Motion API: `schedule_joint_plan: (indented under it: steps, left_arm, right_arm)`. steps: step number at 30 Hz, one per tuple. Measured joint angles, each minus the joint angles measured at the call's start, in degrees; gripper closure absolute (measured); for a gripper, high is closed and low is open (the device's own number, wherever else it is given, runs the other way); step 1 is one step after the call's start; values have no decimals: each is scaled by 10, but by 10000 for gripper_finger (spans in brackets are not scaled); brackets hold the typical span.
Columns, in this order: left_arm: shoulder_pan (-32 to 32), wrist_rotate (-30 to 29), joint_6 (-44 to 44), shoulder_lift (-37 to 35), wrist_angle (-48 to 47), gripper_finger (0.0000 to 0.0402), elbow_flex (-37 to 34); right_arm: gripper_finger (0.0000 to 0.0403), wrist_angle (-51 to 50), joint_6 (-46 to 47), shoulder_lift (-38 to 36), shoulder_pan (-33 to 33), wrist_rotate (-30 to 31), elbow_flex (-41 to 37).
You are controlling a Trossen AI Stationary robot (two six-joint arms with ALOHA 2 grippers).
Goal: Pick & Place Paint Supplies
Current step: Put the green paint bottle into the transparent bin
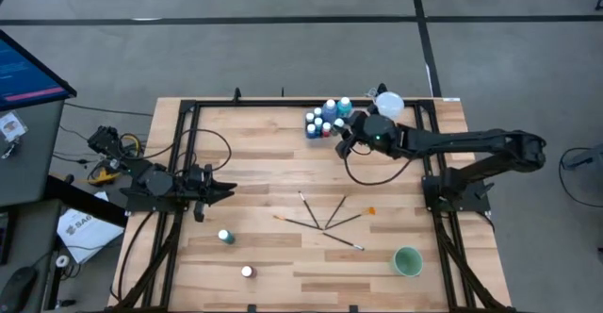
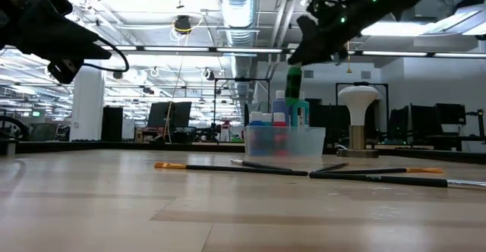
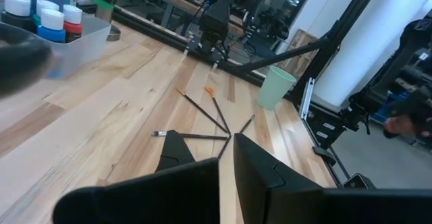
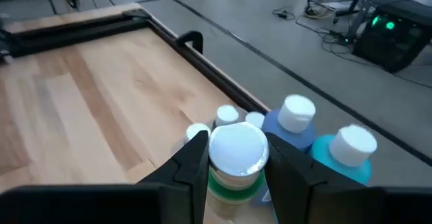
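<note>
Green paint bottle (image 4: pixel 235 162), white-capped, clamped in the right tool (image 4: pixel 235 173) above a clear bin (image 2: pixel 285 140) of paint bottles (image 1: pixel 325 120) at the counter's (image 1: pixel 264 153) far edge; lower body cut off in the wrist view. Left tool (image 1: pixel 229 189) clenched, empty, over the left side. Paintbrushes (image 1: pixel 325 221) fanned mid-counter; two lone bottles (image 1: pixel 225 237) near the front, colours hard to read.

Right arm extended from base at table's 3 o'clock edge toward 1 o'clock, wrist raised above table. Right gripper (image 4: pixel 233 158) fingers (image 4: pixel 192 158) clamped on either side of green bottle (image 4: pixel 233 177), white cap up, held aloft. Left arm folded low at 9 o'clock edge, left gripper (image 1: pixel 226 189) pointing toward table centre, fingers (image 3: pixel 179 153) closed, empty.
</note>
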Motion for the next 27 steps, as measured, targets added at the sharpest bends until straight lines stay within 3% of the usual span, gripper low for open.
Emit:
schedule_joint_plan:
  steps: [8,27]
  left_arm:
    - [0,0,0,0,5,400,0]
    - [0,1,0,0,7,400,0]
  right_arm:
    - [291,90,9,64,3,-37,-2]
    - [290,193,8,167,4,-31,-2]
